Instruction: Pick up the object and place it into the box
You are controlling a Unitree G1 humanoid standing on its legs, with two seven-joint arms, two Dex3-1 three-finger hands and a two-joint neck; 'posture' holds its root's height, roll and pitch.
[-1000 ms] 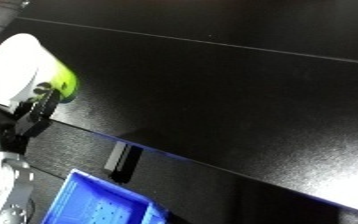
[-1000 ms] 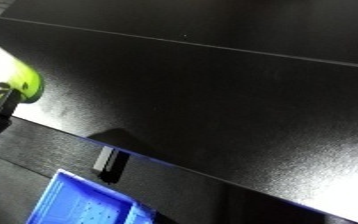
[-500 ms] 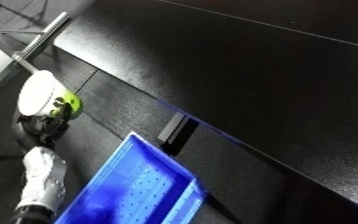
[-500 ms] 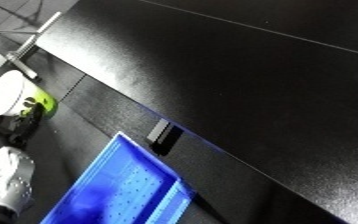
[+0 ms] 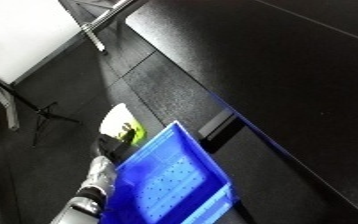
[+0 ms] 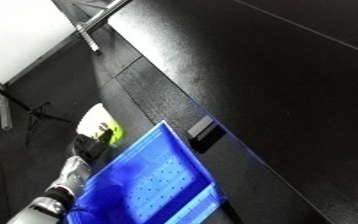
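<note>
One object (image 5: 122,126) in left hand (image 5: 111,147)

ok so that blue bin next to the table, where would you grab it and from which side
Take the blue bin by its upper rim edge nearest the table, coming from above. It lies open-side up and tilted in view, walls thin and raised, so a rim pinch suits it. The left hand is busy with the white and green object; the right hand isn't visible.
</note>
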